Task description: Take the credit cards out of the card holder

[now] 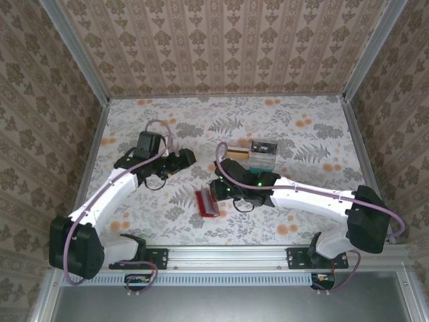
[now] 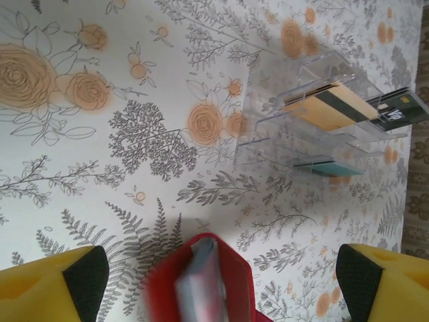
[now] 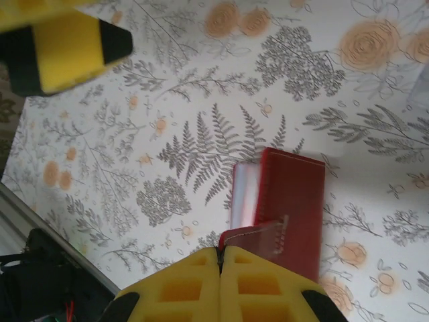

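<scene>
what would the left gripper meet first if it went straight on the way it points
Likely the red card holder, between the left gripper's open jaws; depth is unclear, so it might pass over toward the clear stand.

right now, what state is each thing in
left end effector: open wide
right end effector: shut on the card holder's edge
card holder: partly open, grey lining showing
tan-gold card: standing in the clear stand
teal card: slotted in the clear stand
black card: in the clear stand

White arms (image 1: pixel 110 191), black joints (image 1: pixel 74 245), lilac cables (image 1: pixel 159 122); yellow claw fingers (image 2: pixel 33 285), black pads (image 2: pixel 88 274).
</scene>
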Tool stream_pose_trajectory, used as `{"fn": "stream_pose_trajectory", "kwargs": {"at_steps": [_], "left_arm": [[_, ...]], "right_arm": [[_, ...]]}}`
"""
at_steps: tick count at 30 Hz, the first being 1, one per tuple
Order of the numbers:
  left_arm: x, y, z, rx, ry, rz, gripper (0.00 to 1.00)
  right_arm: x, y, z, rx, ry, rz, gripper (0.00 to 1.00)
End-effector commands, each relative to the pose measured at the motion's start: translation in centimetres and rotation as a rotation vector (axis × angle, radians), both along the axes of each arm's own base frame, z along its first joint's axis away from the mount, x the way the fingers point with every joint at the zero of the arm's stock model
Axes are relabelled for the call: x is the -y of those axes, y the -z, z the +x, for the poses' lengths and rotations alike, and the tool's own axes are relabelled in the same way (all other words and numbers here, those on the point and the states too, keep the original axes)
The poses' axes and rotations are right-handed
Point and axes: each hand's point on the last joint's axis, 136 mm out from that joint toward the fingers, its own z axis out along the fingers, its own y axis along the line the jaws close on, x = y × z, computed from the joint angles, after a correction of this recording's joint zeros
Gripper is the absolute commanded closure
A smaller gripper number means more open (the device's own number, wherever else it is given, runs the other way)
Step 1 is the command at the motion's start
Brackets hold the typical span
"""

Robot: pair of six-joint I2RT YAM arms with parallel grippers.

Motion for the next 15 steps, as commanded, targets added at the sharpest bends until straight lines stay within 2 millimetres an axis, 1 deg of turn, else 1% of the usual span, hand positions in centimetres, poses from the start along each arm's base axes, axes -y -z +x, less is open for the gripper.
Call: {"fn": "stream_pose_trajectory", "kwargs": {"at_steps": [1, 5, 7, 10, 11, 12, 15], "left_arm": [[-0.5, 1.1, -1.3, -0.035, 0.013, 0.016, 0.09], [-0.6, 1.4, -1.7, -0.036, 0.007, 0.005, 0.09], [-0.5, 1.7, -1.9, -0.037, 0.013, 0.006, 0.10], [-0.7, 2.1, -1.9, -0.041, 0.009, 0.019, 0.10], [-0.8, 2.1, -1.8, -0.040, 0.004, 0.022, 0.10], [-0.8, 2.2, -1.8, -0.040, 0.004, 0.022, 0.10], [-0.6, 2.4, -1.8, -0.040, 0.010, 0.020, 0.10]], "right_arm": [[0.0, 0.4, 0.2, -0.011, -0.008, -0.010, 1.00], [1.3, 0.8, 0.4, -0.010, 0.032, -0.013, 1.00], [2.3, 1.3, 0.5, -0.008, 0.057, -0.038, 1.00], [4.5, 2.7, 0.5, -0.018, 0.107, -0.093, 1.00], [5.4, 3.5, 0.5, -0.028, 0.126, -0.121, 1.00], [6.4, 3.2, 0.4, -0.019, 0.148, -0.118, 1.00], [9.2, 4.7, -0.2, -0.031, 0.196, -0.169, 1.00]]}}
